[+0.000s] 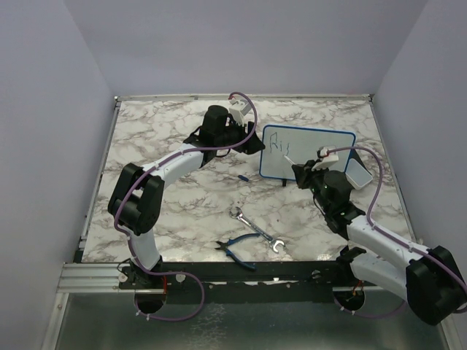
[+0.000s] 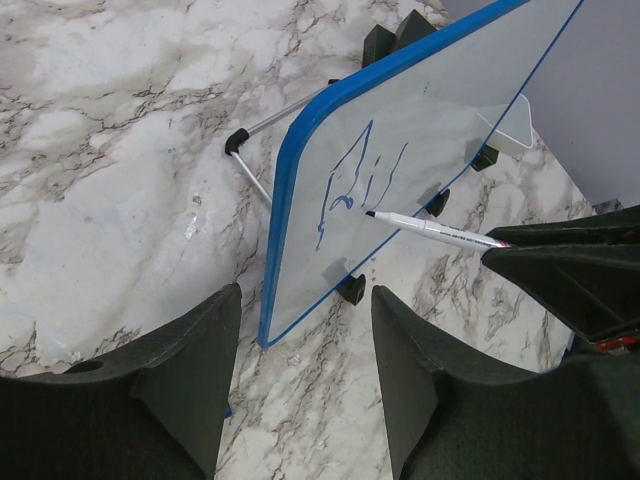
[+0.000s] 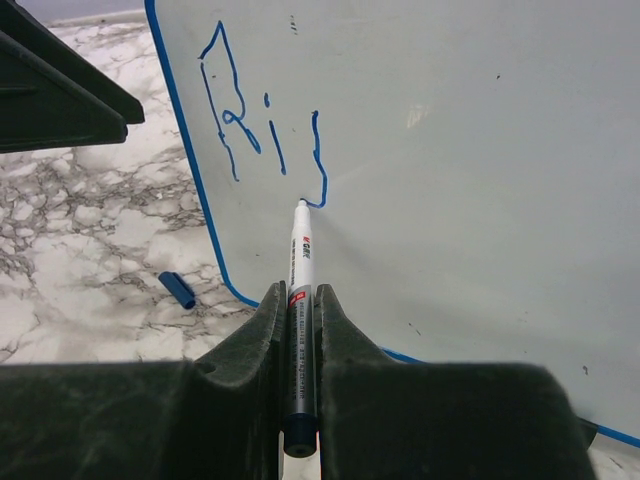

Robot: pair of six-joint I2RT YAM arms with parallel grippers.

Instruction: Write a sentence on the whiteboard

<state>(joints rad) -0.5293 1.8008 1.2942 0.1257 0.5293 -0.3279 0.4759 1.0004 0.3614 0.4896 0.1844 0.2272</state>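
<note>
Standing whiteboard [image 1: 314, 146], long axis left-right.

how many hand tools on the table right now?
2. A wrench lies front-centre on the table. Blue-handled pliers lie just beside it, to its left and closer to the front edge. Others may be hidden from these views.

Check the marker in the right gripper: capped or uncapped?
Uncapped: the marker tip is bare, touching the whiteboard at a blue stroke; a loose blue cap lies on the table.
</note>
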